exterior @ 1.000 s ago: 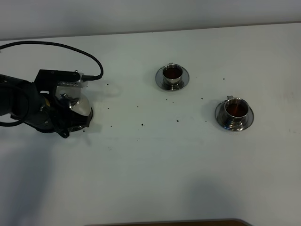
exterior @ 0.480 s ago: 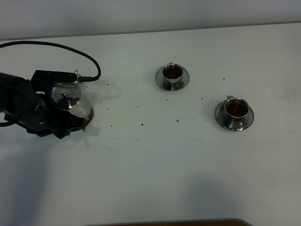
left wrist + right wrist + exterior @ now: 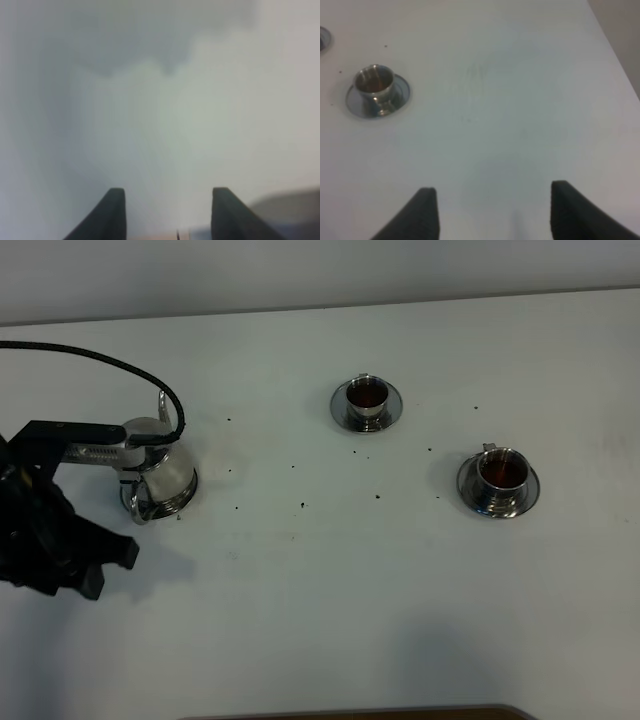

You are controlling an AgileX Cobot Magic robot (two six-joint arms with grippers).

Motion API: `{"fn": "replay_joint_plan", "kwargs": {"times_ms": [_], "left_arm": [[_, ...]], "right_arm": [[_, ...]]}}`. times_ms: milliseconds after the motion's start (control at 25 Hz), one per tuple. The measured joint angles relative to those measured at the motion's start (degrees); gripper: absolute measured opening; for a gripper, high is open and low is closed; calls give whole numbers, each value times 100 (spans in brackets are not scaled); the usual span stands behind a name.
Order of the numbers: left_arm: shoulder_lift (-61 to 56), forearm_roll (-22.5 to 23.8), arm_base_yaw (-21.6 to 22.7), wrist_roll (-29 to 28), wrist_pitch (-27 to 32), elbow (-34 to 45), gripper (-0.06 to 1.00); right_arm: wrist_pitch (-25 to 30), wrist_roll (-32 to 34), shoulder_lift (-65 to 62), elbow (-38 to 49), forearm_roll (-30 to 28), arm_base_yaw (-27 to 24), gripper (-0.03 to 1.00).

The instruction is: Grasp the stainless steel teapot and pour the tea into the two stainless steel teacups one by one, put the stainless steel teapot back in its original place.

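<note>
The stainless steel teapot (image 3: 165, 472) stands upright on its round coaster (image 3: 186, 500) at the table's left, its loop handle toward the front. My left gripper (image 3: 110, 568) is open and empty, in front of and left of the teapot, apart from it. In the left wrist view the left gripper (image 3: 167, 215) shows only blurred white table between its fingers. The two teacups on saucers, far (image 3: 367, 400) and right (image 3: 500, 474), hold brown tea. My right gripper (image 3: 495, 215) is open and empty, with the right cup (image 3: 376, 86) ahead of it.
Small dark specks (image 3: 302, 505) are scattered on the white table between the teapot and the cups. A black cable (image 3: 120, 365) arcs from the left arm over the teapot. The table's right edge (image 3: 615, 50) shows in the right wrist view.
My left gripper has let go of the teapot and drawn back toward the front left. The teapot stays on its coaster. The cups have not moved.
</note>
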Motion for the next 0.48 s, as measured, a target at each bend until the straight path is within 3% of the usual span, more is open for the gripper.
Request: {"fn": "replay_joint_plan", "kwargs": {"times_ms": [480], "left_arm": [[-2037,-23,0,-194,-38,1775,46]], "right_arm": [[0,6,0,0,0,0,49]]}}
